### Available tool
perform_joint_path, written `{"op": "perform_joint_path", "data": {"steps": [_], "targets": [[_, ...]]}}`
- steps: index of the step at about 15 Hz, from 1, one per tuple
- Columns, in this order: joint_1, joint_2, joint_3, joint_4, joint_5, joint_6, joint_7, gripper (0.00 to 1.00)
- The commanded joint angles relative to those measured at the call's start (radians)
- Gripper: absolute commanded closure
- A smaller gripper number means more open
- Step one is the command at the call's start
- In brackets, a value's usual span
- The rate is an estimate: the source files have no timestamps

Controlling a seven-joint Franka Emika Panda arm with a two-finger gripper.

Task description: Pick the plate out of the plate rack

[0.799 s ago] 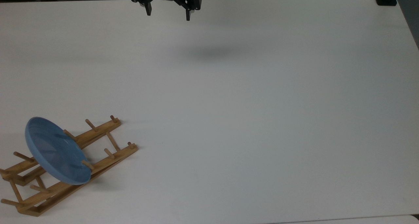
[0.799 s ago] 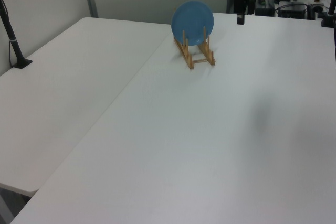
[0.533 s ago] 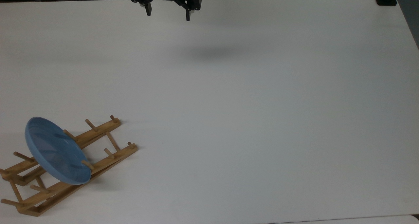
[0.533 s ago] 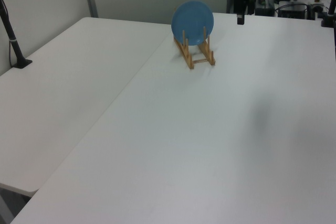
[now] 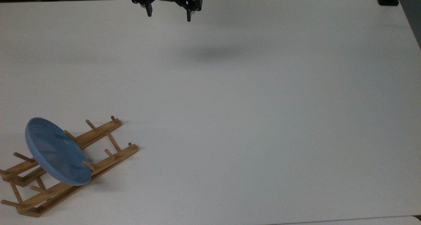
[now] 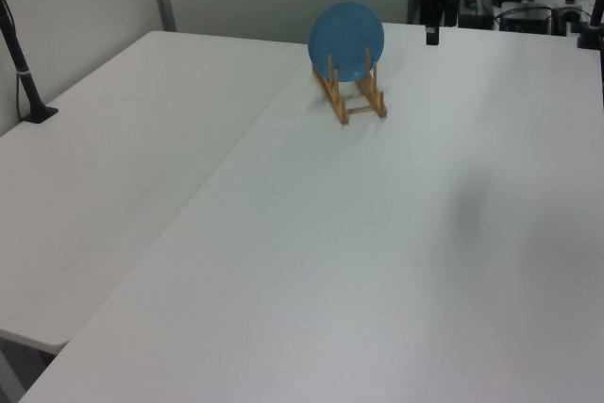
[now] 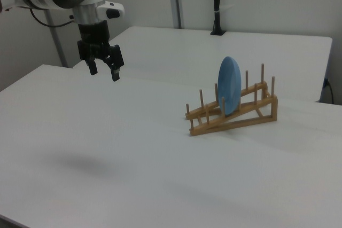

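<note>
One blue plate (image 5: 56,151) stands on edge between the pegs of the plate rack (image 5: 70,164) at 8 o'clock in the top view, while the gripper (image 5: 168,16) hangs open and empty at 12 o'clock over the white desk (image 5: 246,103). From the left view, plate (image 6: 346,38) and plate rack (image 6: 353,93) sit toward 12 o'clock, the gripper (image 6: 432,33) just to their right. From the right view, the gripper (image 7: 103,71) hovers at 10 o'clock, well apart from the plate (image 7: 230,85) in the plate rack (image 7: 235,113) at 3 o'clock.
</note>
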Motion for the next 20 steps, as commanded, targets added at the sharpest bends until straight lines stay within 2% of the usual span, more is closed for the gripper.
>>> {"op": "perform_joint_path", "data": {"steps": [1, 4, 7, 11, 13, 17, 20], "targets": [[-0.014, -0.015, 0.011, -0.026, -0.019, 0.043, -0.078, 0.00], [-0.041, 0.007, 0.011, -0.004, -0.019, 0.060, -0.184, 0.00], [-0.070, 0.042, 0.011, 0.017, -0.050, 0.083, -0.203, 0.00], [-0.139, 0.050, 0.011, 0.016, -0.057, 0.225, -0.212, 0.00], [-0.148, 0.074, 0.010, 0.016, -0.071, 0.300, -0.235, 0.00], [-0.188, 0.129, 0.010, 0.016, -0.181, 0.507, -0.249, 0.00], [-0.214, 0.183, 0.008, 0.017, -0.229, 0.650, -0.249, 0.00]]}}
